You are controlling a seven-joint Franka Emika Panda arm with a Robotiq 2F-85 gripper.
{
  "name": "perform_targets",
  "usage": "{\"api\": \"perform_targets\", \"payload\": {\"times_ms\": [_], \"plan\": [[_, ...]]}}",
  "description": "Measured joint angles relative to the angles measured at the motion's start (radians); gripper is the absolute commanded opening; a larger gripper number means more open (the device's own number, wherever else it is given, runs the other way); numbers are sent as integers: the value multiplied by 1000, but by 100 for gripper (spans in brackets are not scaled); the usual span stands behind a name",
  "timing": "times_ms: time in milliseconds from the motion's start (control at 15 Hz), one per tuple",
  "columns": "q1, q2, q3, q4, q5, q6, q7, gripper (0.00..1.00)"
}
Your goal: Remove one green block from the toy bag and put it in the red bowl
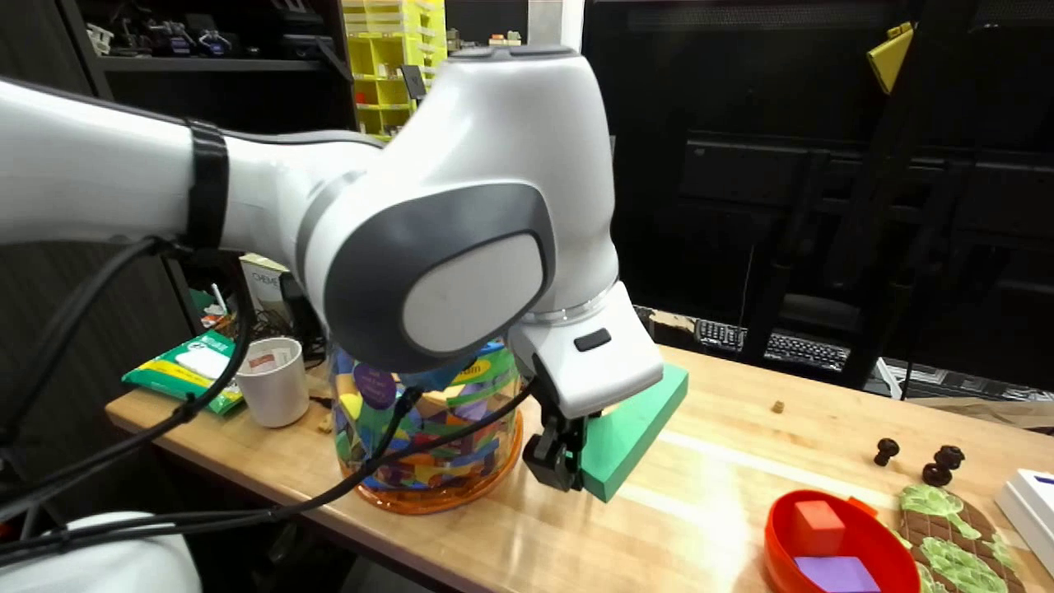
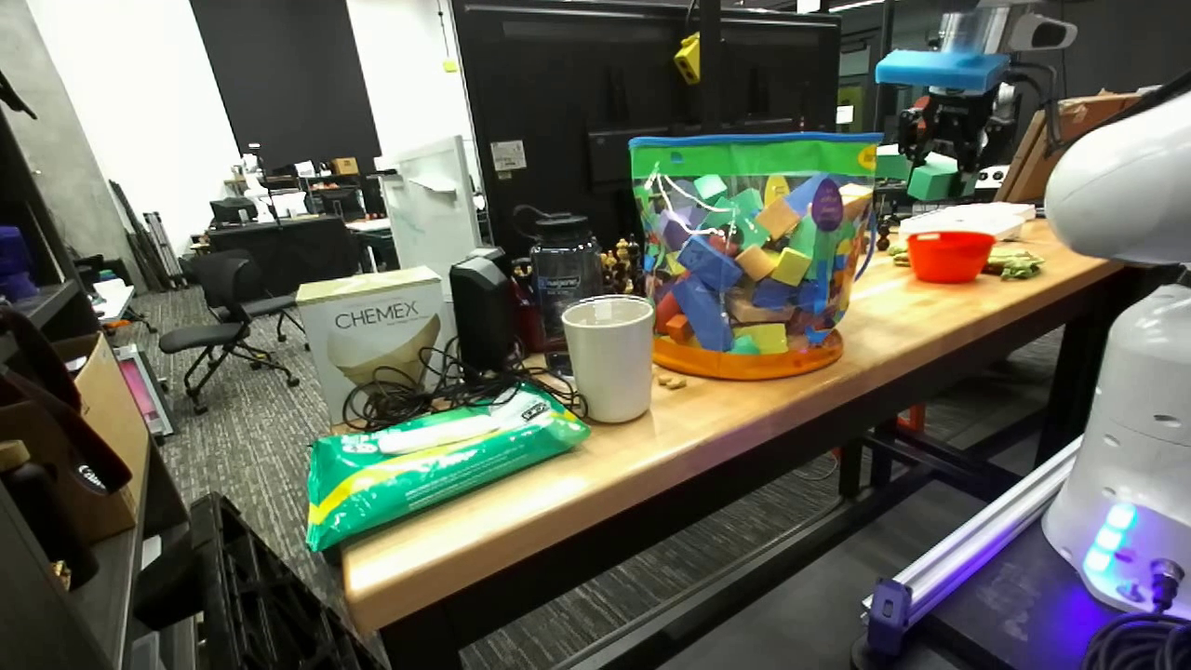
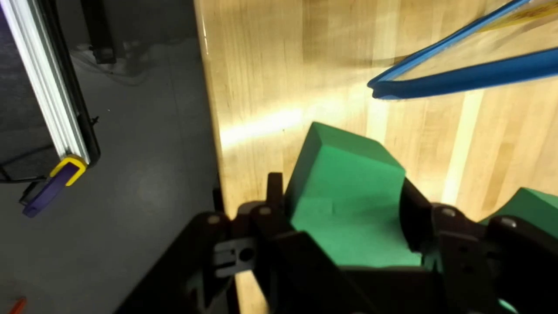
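Note:
My gripper (image 3: 342,198) is shut on a green block (image 3: 348,174), one finger on each side of it. More green (image 3: 529,209) shows behind the right finger; I cannot tell if it is the same block. In both exterior views the gripper (image 1: 568,461) (image 2: 947,158) holds the green block (image 1: 632,432) (image 2: 933,181) above the table, between the toy bag (image 1: 436,486) (image 2: 744,363) and the red bowl (image 1: 778,543) (image 2: 947,259). The bag, partly hidden by the arm, is full of coloured blocks; its blue rim (image 3: 462,78) shows in the wrist view. The bowl holds orange-red and purple blocks.
A white cup (image 2: 609,363), a green wipes pack (image 2: 447,461), a Chemex box (image 2: 372,335) and a dark bottle (image 2: 566,270) stand beyond the bag. A leaf-patterned pad (image 1: 955,535), a white device (image 1: 1033,515) and dark chess pieces (image 1: 943,465) lie near the bowl.

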Motion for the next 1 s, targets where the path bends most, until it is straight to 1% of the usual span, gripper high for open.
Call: {"api": "perform_targets", "payload": {"times_ms": [200,400,533,800,1000], "plan": [[-22,80,-47,0,-13,18,0,35],[-29,150,-103,8,-18,47,-13,35],[-36,180,-122,21,-35,58,-19,35],[-73,212,-153,76,-101,58,-40,35],[-95,250,-189,139,-128,59,-98,35]]}}
